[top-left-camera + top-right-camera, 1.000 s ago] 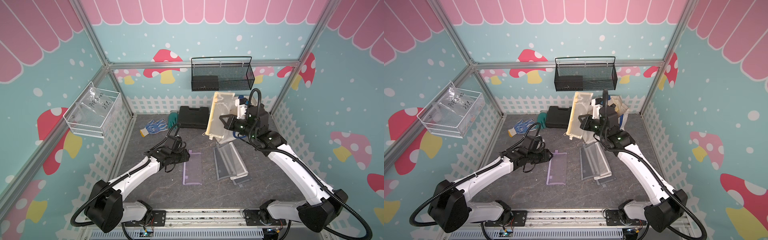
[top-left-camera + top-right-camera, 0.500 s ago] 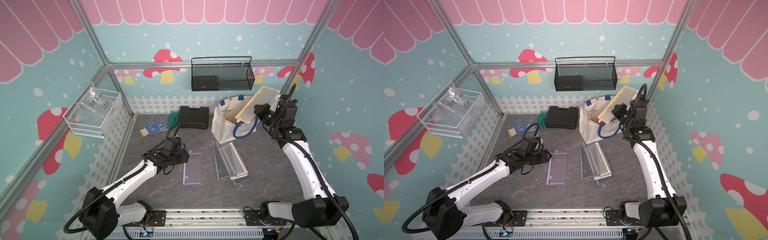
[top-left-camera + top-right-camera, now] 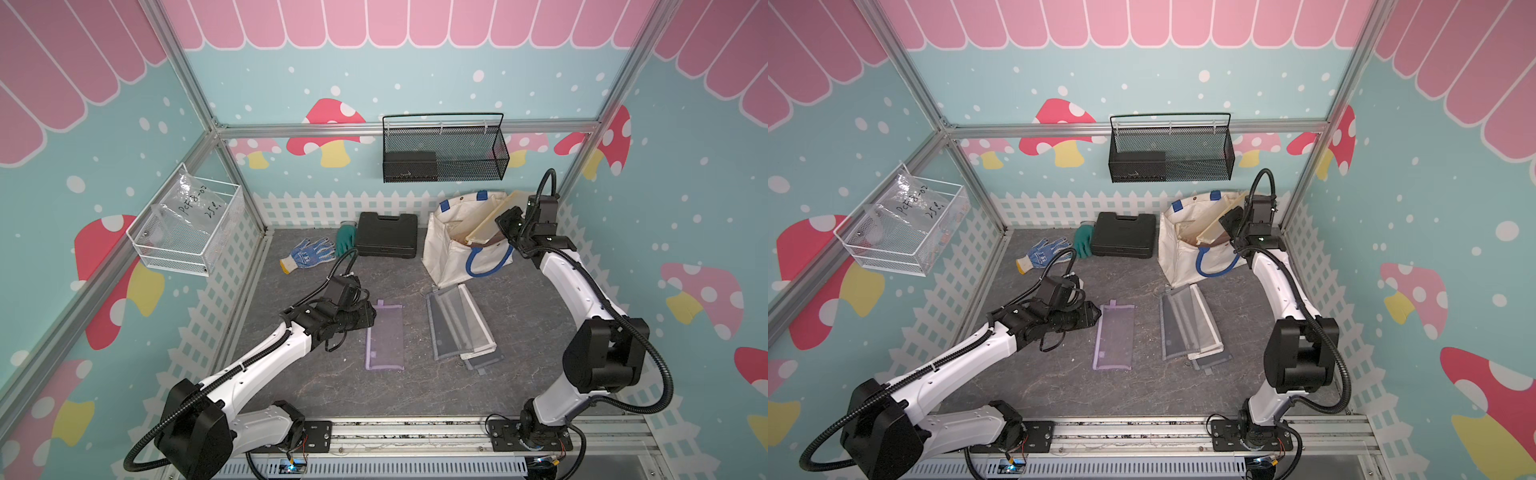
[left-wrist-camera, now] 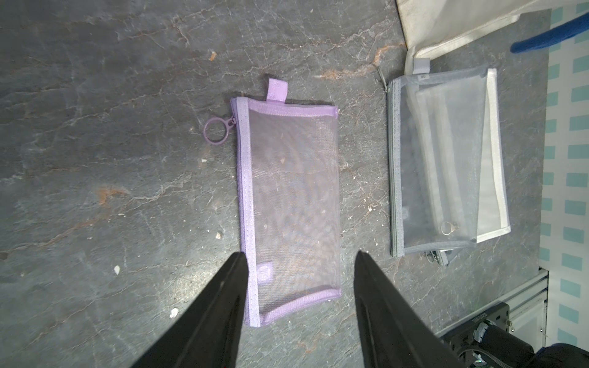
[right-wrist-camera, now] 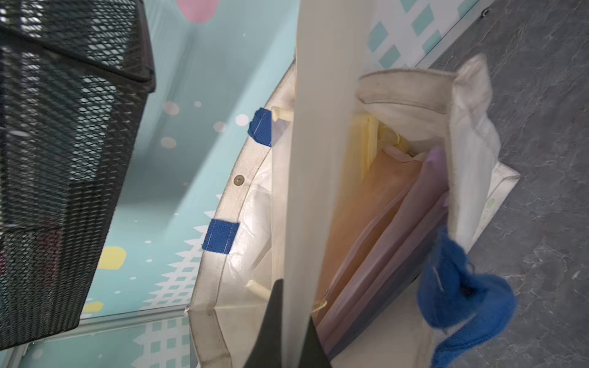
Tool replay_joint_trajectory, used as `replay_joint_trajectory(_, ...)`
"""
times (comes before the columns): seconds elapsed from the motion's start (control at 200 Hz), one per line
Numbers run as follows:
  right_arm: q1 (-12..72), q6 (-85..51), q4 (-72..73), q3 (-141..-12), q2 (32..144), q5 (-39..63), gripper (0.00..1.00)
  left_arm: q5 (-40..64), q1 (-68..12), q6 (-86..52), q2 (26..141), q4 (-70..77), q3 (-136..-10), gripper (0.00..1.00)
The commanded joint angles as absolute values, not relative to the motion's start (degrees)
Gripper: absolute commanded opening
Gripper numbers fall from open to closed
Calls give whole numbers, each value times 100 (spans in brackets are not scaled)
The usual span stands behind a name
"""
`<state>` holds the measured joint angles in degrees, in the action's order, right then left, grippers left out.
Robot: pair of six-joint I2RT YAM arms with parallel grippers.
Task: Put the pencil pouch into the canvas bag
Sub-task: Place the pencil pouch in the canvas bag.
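The canvas bag (image 3: 446,249) stands at the far right of the mat (image 3: 415,395) with its mouth open. The right wrist view shows several flat pouches upright inside it. The bag is soft and nothing braces it, so a sideways push from above could fold a wall inward or tip the whole bag over.

The pencil pouch (image 3: 486,226), a long cream one, lies slanted across that mouth. Its lower end is down inside the bag and its upper end sticks out past the far right rim. The right gripper (image 5: 294,306) is clamped tight on the pouch's thin edge. If it let go at this slant, the pouch would probably catch on the rim or on the pouches inside, and might slide back out. Pressing it deeper at this angle could drag the bag along instead.

A purple pouch (image 4: 287,191) lies flat on the mat, left of the bag and nearer. The left gripper (image 4: 300,255) is poised over its near end, jaws roughly half open and empty, one finger at each long edge. The mesh is thin and limp, so closing here may only scrape the mat or bunch the fabric.

The blue handle (image 3: 486,270) hangs loose down the bag's near side, where a finger could snag it on the way out.
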<state>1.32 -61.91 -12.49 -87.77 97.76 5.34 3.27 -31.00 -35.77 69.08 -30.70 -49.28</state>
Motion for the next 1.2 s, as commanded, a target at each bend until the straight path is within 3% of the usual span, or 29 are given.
replay_joint_trajectory(0.0,220,-6434,-1252,-9125,10024,367,2,167,-3121,-3586,6816,-3146,-4869,56)
replay_joint_trajectory(0.585,614,-6955,-1888,-10426,11487,352,14,40,-3120,-3577,6821,-3138,-4879,56)
replay_joint_trajectory(0.8,622,-6948,-1775,-10092,11246,325,18,20,-3120,-3561,6854,-3139,-4860,56)
replay_joint_trajectory(1.036,647,-7123,-1195,-9075,10350,449,10,58,-3119,-3542,6978,-3051,-4889,56)
replay_joint_trajectory(1.196,647,-7026,-1081,-8830,10043,488,23,113,-3117,-3529,7044,-2981,-4900,56)
